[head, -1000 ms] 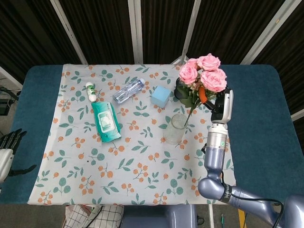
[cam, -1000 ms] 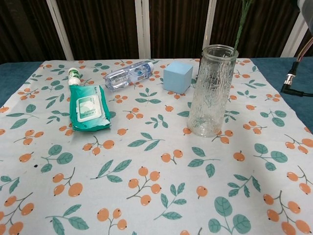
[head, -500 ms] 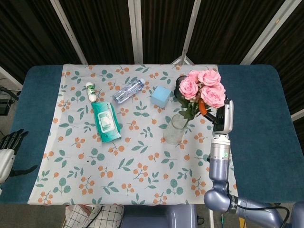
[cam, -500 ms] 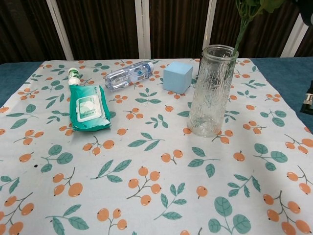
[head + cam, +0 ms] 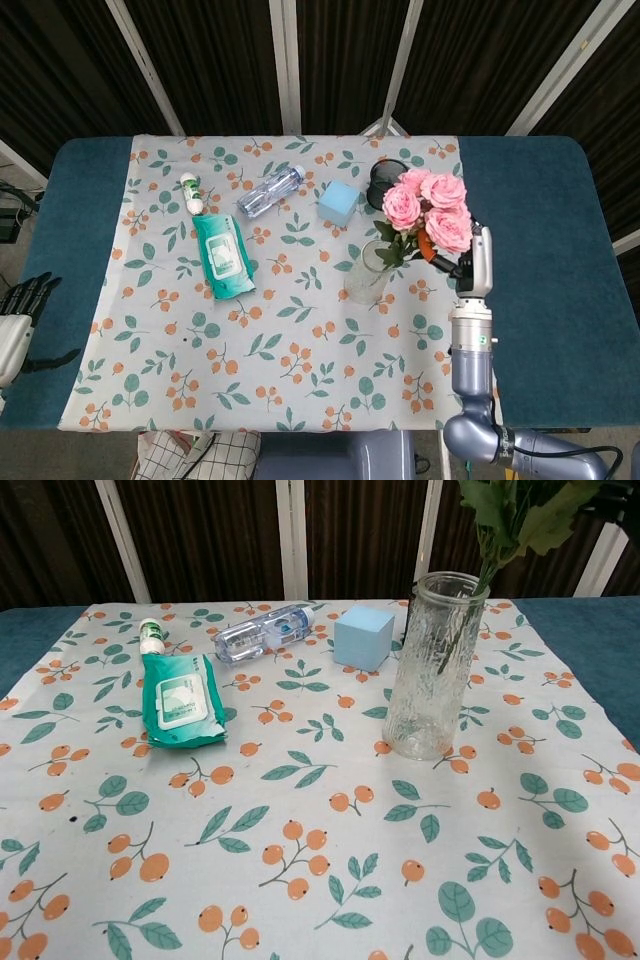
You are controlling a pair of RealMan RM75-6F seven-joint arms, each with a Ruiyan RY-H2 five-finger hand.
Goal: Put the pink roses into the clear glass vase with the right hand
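The pink roses (image 5: 428, 205) hang tilted over the right side of the cloth, their blooms to the right of the clear glass vase (image 5: 368, 272). My right hand (image 5: 437, 250) holds the bunch just under the blooms and is mostly in view to their right. In the chest view the green stem (image 5: 456, 640) slants down through the mouth of the vase (image 5: 432, 670), with the leaves (image 5: 515, 515) above the rim. The vase stands upright. My left hand (image 5: 22, 303) hovers at the far left edge, off the cloth, holding nothing.
On the patterned cloth lie a blue cube (image 5: 338, 203) behind the vase, a water bottle (image 5: 270, 191) on its side, a green wipes pack (image 5: 222, 255) and a small white bottle (image 5: 190, 192). A dark round container (image 5: 384, 181) stands behind the roses.
My right hand has lowered the roses and drawn them towards me. The stem end has gone from above the rim into the vase. The dark container behind is uncovered.
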